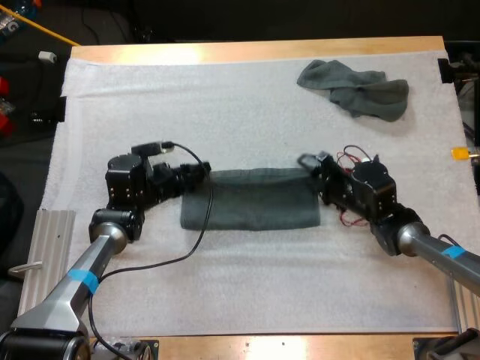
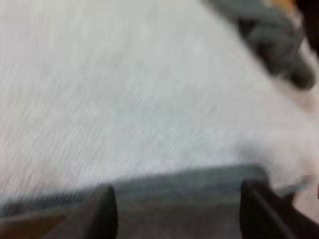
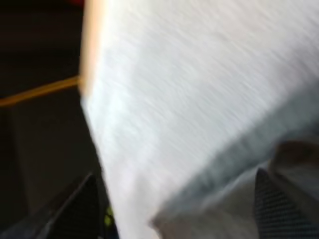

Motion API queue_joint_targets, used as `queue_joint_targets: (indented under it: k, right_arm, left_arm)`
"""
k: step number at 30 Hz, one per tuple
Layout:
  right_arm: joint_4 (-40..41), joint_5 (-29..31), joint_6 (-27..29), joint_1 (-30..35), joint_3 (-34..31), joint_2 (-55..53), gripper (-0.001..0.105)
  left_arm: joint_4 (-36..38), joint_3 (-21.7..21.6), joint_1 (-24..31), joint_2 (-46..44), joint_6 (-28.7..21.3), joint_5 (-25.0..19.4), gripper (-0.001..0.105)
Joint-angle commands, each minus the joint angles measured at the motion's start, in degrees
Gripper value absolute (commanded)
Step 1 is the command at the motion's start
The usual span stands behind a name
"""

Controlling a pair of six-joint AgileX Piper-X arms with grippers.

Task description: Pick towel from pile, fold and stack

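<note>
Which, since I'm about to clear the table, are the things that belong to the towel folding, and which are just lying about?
Job in hand:
- folded towel, mid-mat
- crumpled towel, far right of the mat
- left gripper and right gripper, at the folded towel's two ends
- white mat, the work surface

Lying about:
- ribbed metal rail, beside the mat's near left edge

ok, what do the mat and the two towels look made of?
Mat: white fabric, probably terry-like, matte, fine nubby texture. Folded towel: dark grey-green soft cloth, matte, upper layer still raised off the lower one, with limp edges. Crumpled towel: apparently the same cloth, slumped in soft folds.
</note>
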State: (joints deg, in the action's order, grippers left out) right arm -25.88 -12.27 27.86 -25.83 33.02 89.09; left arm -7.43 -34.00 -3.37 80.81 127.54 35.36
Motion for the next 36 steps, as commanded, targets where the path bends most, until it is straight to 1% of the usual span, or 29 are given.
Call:
queue_joint_targets:
  k: [1, 2, 5, 7, 9, 11, 13, 14, 16, 17, 18, 22, 23, 25, 26, 28, 30, 34, 36]
  right_arm:
    - [-2.7, 1.0, 0.8, 0.3, 0.5, -0.3, 0.064]
    - [-2.9, 1.0, 1.0, 0.3, 0.5, -0.3, 0.064]
    - [-3.5, -1.6, 4.2, 0.3, 1.1, -0.3, 0.064]
    - [-3.3, -5.8, 7.8, 0.3, 1.7, -0.3, 0.062]
    - [-1.4, -7.5, 9.0, 0.3, 2.3, -0.9, 0.062]
    - [1.9, -7.8, 11.5, 0.3, 3.0, -1.9, 0.062]
    - [8.2, -7.7, 16.4, 0.3, 4.2, -3.8, 0.062]
    - [10.3, -7.7, 17.6, 0.3, 4.7, -4.5, 0.062]
    - [17.1, -7.6, 22.7, 0.3, 6.3, -6.4, 0.062]
    - [19.6, -7.5, 24.5, 0.3, 6.9, -7.0, 0.062]
    - [23.7, -7.2, 26.5, 0.3, 7.9, -7.9, 0.062]
    - [36.5, -5.4, 33.8, 0.3, 11.4, -10.8, 0.062]
    - [38.5, -5.0, 35.1, 0.3, 12.0, -11.3, 0.062]
    - [45.2, -3.2, 39.0, 0.3, 13.9, -12.7, 0.062]
    - [46.7, -2.7, 40.1, 0.3, 14.4, -13.0, 0.062]
    - [52.6, -1.2, 43.4, 0.3, 16.0, -14.4, 0.062]
    - [57.5, 0.0, 45.7, 0.3, 17.2, -15.7, 0.062]
    - [67.1, 3.6, 50.5, 0.3, 18.9, -18.1, 0.062]
    - [70.0, 4.4, 52.0, 0.3, 19.1, -19.2, 0.062]
  left_arm:
    - [-1.9, -1.6, 0.0, -0.3, 1.0, 0.8, 0.054]
    - [-1.8, -2.1, 0.0, -0.3, 1.0, 1.2, 0.054]
    - [-1.8, -4.5, 0.0, -0.3, 1.0, 5.5, 0.054]
    - [-1.6, -5.7, 0.0, -0.3, 1.0, 8.8, 0.054]
    - [0.2, -6.4, 0.0, -0.4, 1.0, 10.5, 0.054]
    - [2.9, -6.7, 0.0, -0.9, 0.9, 10.8, 0.054]
    - [7.6, -6.7, 0.0, -2.5, -1.7, 10.3, 0.054]
    - [9.1, -6.7, 0.0, -3.0, -2.8, 9.7, 0.054]
    - [15.0, -6.7, 0.0, -5.8, -7.8, 6.5, 0.054]
    - [16.5, -6.7, 0.0, -6.8, -9.2, 5.8, 0.054]
    - [19.5, -6.7, 0.0, -8.5, -11.4, 4.3, 0.054]
    - [28.6, -6.7, 0.0, -13.9, -16.4, 1.1, 0.054]
    - [30.0, -6.7, 0.0, -14.7, -16.9, 0.8, 0.054]
    - [34.1, -6.7, 0.0, -17.8, -18.3, -0.1, 0.054]
    - [34.9, -6.7, -0.2, -18.8, -18.7, -0.1, 0.054]
    - [37.8, -6.7, -0.5, -21.7, -19.6, -0.6, 0.054]
    - [40.5, -6.7, -1.0, -24.3, -19.7, -1.3, 0.054]
    - [47.0, -6.7, -2.5, -30.4, -19.7, -1.4, 0.054]
    - [49.7, -6.7, -3.8, -33.1, -19.7, -1.6, 0.054]
